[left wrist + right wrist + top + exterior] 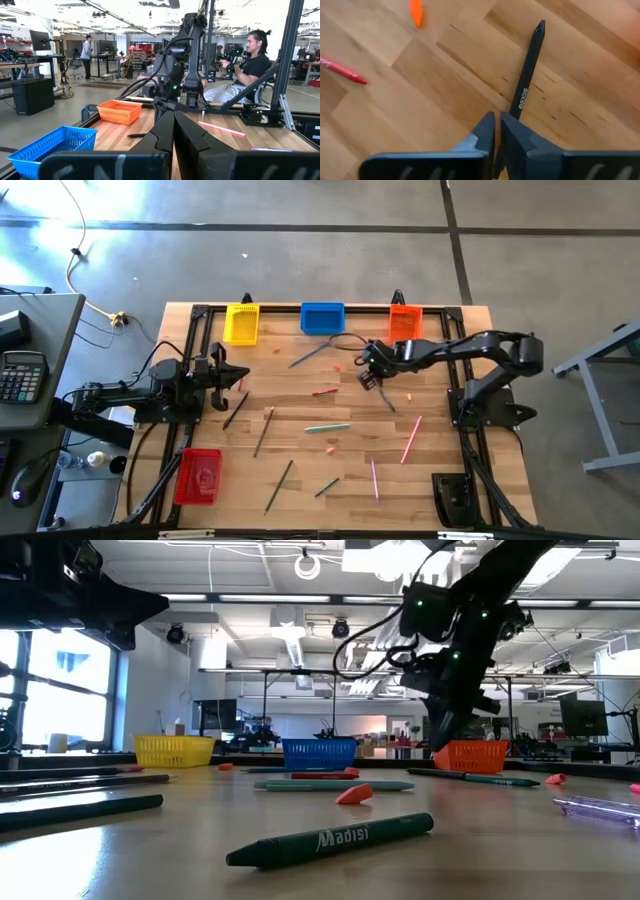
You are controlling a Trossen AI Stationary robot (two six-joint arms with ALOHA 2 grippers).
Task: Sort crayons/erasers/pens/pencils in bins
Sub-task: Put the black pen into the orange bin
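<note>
My right gripper (pixel 497 119) hangs over the table's far right part, pointing steeply down, fingers open by a narrow gap. Just beyond its fingertips a black pen (pixel 527 75) marked "scale" lies flat on the wood; it also shows as a dark stick (pixel 388 402) in the high view. A red crayon (pixel 341 70) and an orange-red eraser (pixel 416 12) lie nearby. The yellow bin (pixel 242 323), blue bin (pixel 322 318) and orange bin (pixel 405 320) stand along the far edge, the red bin (pixel 198 476) at the near left. My left gripper (pixel 174 125) waits shut at the table's left side.
Loose on the table lie pink pens (pixel 411 438), brown pencils (pixel 263 430), a teal stick (pixel 327 427), a green crayon (pixel 330 838) and small erasers (pixel 331 446). A person sits beyond the table's right side (pixel 250 65).
</note>
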